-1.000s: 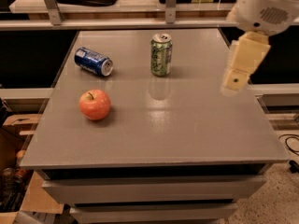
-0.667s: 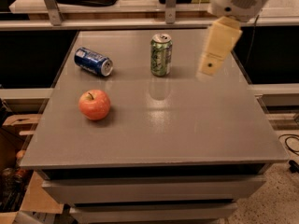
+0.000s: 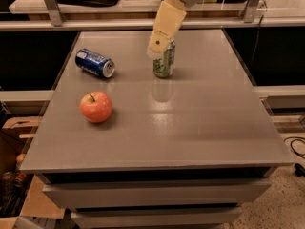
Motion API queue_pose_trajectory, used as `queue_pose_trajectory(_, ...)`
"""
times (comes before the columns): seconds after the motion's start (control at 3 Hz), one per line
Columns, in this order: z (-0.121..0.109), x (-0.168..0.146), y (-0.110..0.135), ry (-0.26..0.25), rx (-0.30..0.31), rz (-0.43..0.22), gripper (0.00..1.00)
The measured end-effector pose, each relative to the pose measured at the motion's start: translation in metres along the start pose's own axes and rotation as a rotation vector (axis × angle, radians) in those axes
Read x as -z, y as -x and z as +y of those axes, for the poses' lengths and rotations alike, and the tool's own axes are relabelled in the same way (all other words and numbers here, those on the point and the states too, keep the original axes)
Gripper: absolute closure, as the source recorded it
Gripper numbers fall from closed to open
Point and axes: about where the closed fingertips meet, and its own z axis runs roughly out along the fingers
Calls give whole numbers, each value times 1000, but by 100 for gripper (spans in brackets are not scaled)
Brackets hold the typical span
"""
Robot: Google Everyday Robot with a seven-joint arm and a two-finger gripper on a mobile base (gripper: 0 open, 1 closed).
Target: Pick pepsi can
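the blue pepsi can (image 3: 95, 63), white markings unreadable, lies on its side at the desk's (image 3: 200, 123) back left, well left of the hand (image 3: 156, 49) hanging over the green can (image 3: 164, 65); the hand's state i cannot tell.

grey table (image 3: 200, 128). pepsi can (image 3: 95, 63) lies on its side at 10 o'clock from table centre, silver end facing 4 o'clock. green can (image 3: 165, 67) upright at 12. red apple (image 3: 96, 107) at 9. cream gripper (image 3: 155, 50) hangs at 12, overlapping the green can's top, well apart from the pepsi can.
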Motion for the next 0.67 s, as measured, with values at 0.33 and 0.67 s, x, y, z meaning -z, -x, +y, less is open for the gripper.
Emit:
queue_pose_trajectory(0.33, -1, -1, 3, -6, 2, -9, 0)
queue_pose_trajectory(0.67, -6, -3, 21, -23, -2, -31, 0)
